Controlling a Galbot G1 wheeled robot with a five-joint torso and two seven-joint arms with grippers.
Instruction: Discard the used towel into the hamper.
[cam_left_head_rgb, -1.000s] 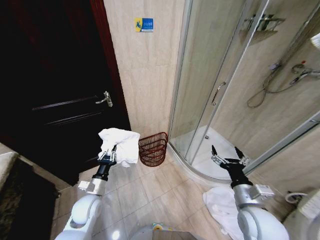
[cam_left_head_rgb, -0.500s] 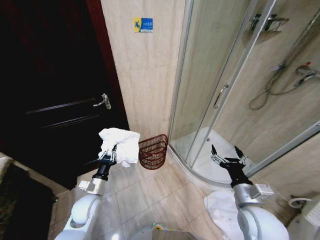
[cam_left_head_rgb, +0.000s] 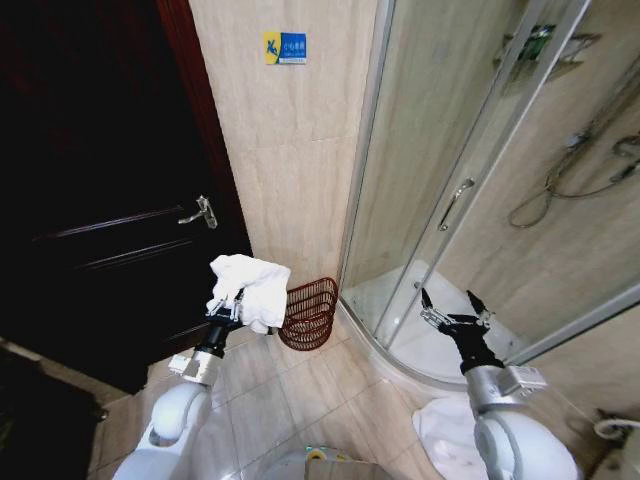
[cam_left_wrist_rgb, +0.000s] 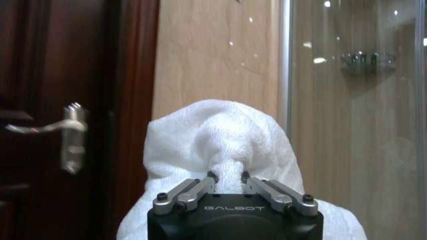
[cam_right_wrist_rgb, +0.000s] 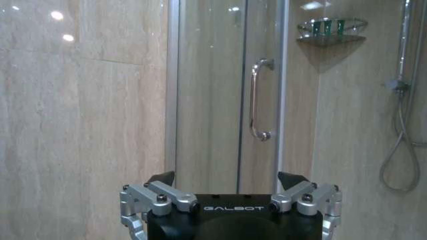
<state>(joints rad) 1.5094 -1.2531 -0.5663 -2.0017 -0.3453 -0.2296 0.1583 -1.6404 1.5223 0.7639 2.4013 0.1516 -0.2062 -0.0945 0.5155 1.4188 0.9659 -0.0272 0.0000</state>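
Towel carried in my left pincer, hamper just ahead

My left pincer (cam_left_head_rgb: 228, 308) is clenched on a bunched fold of the crumpled white terry towel (cam_left_head_rgb: 250, 288), held up off the tiled floor, while my right pincer (cam_left_head_rgb: 453, 310) waits released and empty in front of the glass shower door (cam_left_head_rgb: 440, 200). Just past the towel, the small round reddish-brown wire hamper (cam_left_head_rgb: 309, 313) sits on the floor against the beige tiled wall. To do this well, I'd bring the whole bundle squarely above the rim before letting go, since the loose folds could drape over the wire edge.
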